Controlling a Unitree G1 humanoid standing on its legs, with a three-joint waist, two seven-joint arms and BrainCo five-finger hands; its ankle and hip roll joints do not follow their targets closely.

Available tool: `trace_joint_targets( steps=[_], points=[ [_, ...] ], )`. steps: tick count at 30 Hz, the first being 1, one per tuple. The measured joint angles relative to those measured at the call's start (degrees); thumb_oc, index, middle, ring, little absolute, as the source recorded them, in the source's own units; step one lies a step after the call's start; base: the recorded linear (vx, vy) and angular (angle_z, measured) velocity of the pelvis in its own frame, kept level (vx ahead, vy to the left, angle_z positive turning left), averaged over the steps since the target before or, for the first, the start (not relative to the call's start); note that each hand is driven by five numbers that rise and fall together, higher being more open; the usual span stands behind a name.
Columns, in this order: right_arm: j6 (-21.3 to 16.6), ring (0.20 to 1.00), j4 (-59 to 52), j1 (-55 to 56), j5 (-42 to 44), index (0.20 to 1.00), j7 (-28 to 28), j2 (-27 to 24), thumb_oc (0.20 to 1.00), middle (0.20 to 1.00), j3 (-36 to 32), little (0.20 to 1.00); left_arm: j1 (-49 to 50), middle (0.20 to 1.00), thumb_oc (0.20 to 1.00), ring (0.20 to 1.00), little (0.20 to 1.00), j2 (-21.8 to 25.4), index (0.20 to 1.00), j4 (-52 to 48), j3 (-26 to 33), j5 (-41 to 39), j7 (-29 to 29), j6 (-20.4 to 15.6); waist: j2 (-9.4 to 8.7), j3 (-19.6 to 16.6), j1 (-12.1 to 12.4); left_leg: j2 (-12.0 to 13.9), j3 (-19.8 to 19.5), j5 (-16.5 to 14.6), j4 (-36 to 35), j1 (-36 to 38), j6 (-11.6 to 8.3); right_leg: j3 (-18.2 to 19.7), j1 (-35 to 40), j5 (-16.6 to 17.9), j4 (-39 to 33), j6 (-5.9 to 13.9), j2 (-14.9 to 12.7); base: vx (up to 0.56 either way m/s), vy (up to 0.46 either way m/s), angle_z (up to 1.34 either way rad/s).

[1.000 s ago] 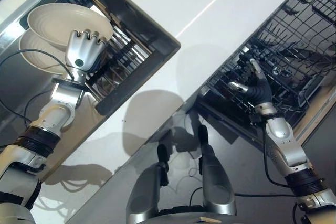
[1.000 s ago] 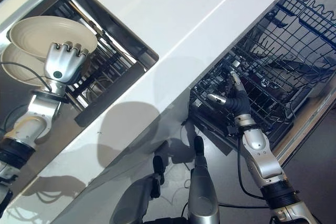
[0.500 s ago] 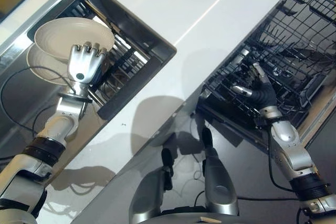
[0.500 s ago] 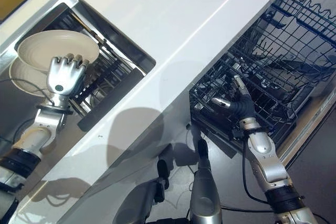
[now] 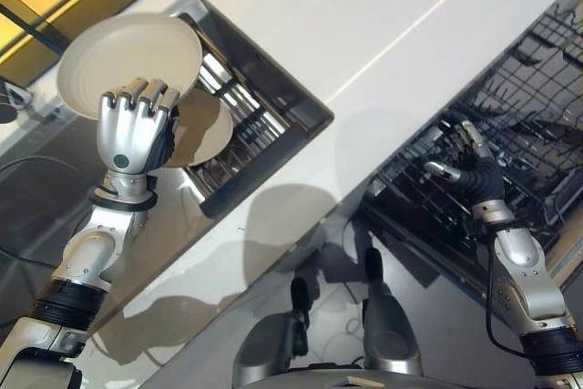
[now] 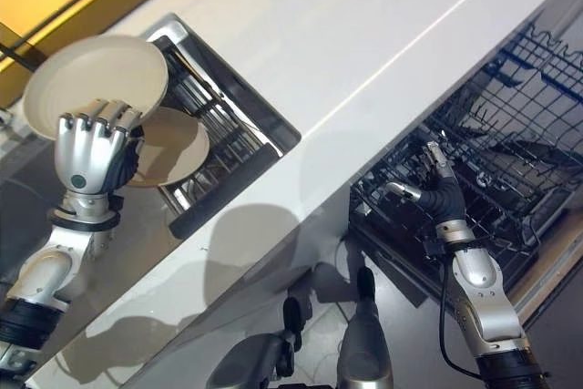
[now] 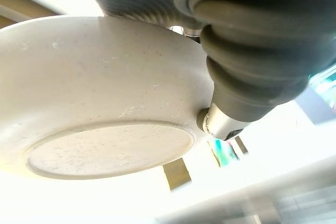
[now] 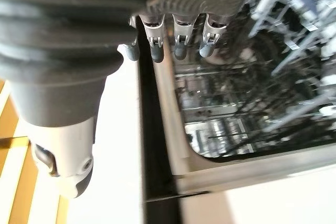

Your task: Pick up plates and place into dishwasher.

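Left robot hand (image 5: 135,130) curled on plate (image 5: 127,63) rim, held above sink (image 5: 273,97); second plate (image 5: 202,132) in sink below. Right robot hand (image 5: 466,163) open at dishwasher rack (image 5: 519,107). Keep grip firm, plate level, swing across table (image 5: 383,15) to rack, slot between tines.

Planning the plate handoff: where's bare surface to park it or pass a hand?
Free: the white countertop between the sink and the dishwasher rack. Crowded: the sink, holding a second plate on its wire rack; the left hand holds the lifted plate above it.
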Motion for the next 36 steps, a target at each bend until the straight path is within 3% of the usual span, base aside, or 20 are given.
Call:
trace_joint_targets(
  steps=[10,17,25,30,34,36],
  points=[
    [1.8,1.0,-0.58,6.99,-0.01,1.0,-1.82,2.55,1.0,1.0,-0.65,1.0,5.31,0.2,0.2,0.2,0.2,-1.22,0.2,-9.19,4.04,1.33,0.09,-8.25,-1.5,-6.71,0.17,0.32,-1.44,-0.02,-3.05,4.58,-0.04,-1.7,5.54,-0.28,-3.43,0.38,0.35,-0.02,-0.089,0.08],
    [-2.55,1.0,-4.57,7.03,-0.61,1.0,-10.68,4.34,1.0,1.0,-1.99,1.0,9.61,0.2,0.2,0.2,0.2,-2.11,0.2,-14.44,6.54,-6.83,-3.08,-18.38,-4.29,-9.88,0.29,0.98,-0.95,0.04,-4.2,5.85,-0.41,-1.58,6.02,-0.63,-3.43,0.12,1.14,-0.1,-0.085,-0.03],
    [-5.05,1.0,-6.29,6.31,-2.95,1.0,-19.51,4.51,1.0,1.0,-3.21,1.0,9.93,0.2,0.2,0.2,0.2,-2.1,0.2,-16.22,6.97,-15.36,-8.48,-22.61,-4.95,-12.05,0.66,1.52,0.31,0.04,-5.62,8.0,-0.47,-0.78,7.07,-0.85,-3.45,0.18,1.85,-0.07,-0.051,-0.07],
    [-5.1,1.0,-8.08,6.28,-5.73,1.0,-22.84,4.55,1.0,1.0,-3.31,1.0,9.87,0.2,0.2,0.2,0.2,-2.17,0.2,-17.74,7.37,-27.77,-16.85,-26.79,-4.91,-13.1,0.47,1.66,0.73,-0.01,-6.02,8.79,-0.56,-0.17,7.31,-0.78,-3.45,-0.03,2.32,-0.06,-0.037,-0.07],
    [-5.23,1.0,-10.66,4.37,-7.38,1.0,-20.33,3.82,1.0,1.0,-2.69,1.0,9.11,0.2,0.2,0.2,0.2,-2.23,0.2,-20.45,6.71,-38.76,-27.89,-30.95,-4.98,-13.3,0.4,1.72,0.87,-0.04,-6.02,9.02,-0.61,0.06,7.44,-0.79,-3.46,-0.01,2.5,-0.06,-0.029,-0.02],
    [-5.31,1.0,-10.67,2.02,-7.35,1.0,-19.06,2.73,1.0,1.0,-1.49,1.0,7.37,0.2,0.2,0.2,0.2,-2.23,0.2,-20.99,3.6,-45.96,-34.08,-32.06,-4.95,-14.36,0.78,1.76,0.88,-0.09,-6.03,9.0,-0.67,0.18,7.38,-0.91,-3.46,0.14,2.58,-0.05,-0.037,-0.03]
  ],
)
